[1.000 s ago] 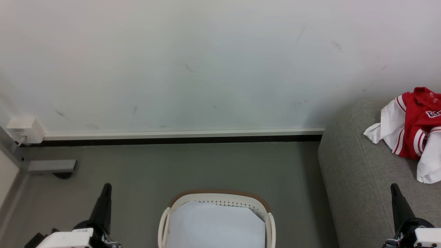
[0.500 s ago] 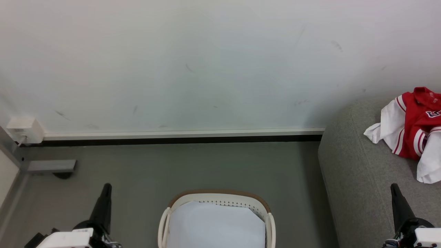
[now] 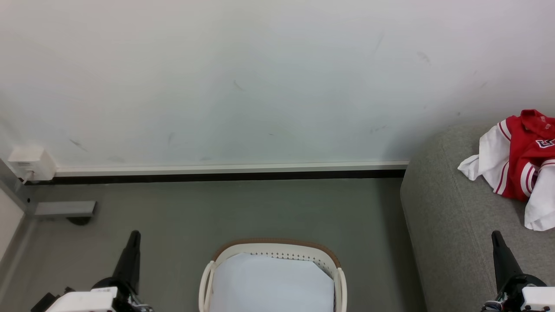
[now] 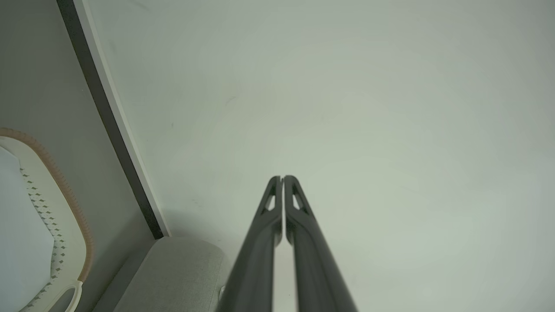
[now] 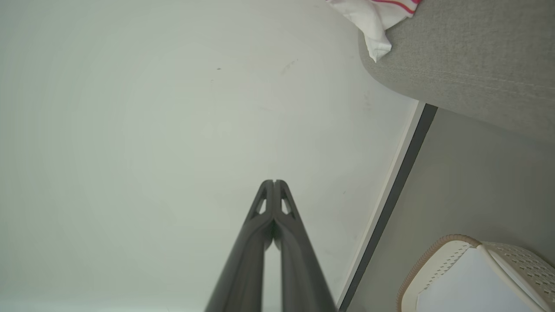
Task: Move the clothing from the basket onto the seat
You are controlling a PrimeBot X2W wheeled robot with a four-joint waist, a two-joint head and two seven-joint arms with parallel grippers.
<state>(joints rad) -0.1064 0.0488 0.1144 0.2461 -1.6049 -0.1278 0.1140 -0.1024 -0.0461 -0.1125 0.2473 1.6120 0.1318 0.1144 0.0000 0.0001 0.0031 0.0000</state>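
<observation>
Ahead, the basket sits on the floor holding a flat white sheet, while the red and white clothing lies crumpled on the grey seat to the right. Both arms' jaws are pressed shut, gripping nothing.

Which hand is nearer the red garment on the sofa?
Right. The right hand is over the sofa, below the garment in the head view; the left hand is over the floor, to the basket's left.

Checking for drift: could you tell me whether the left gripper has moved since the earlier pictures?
No; the left gripper sits exactly where it was, left of the basket.
</observation>
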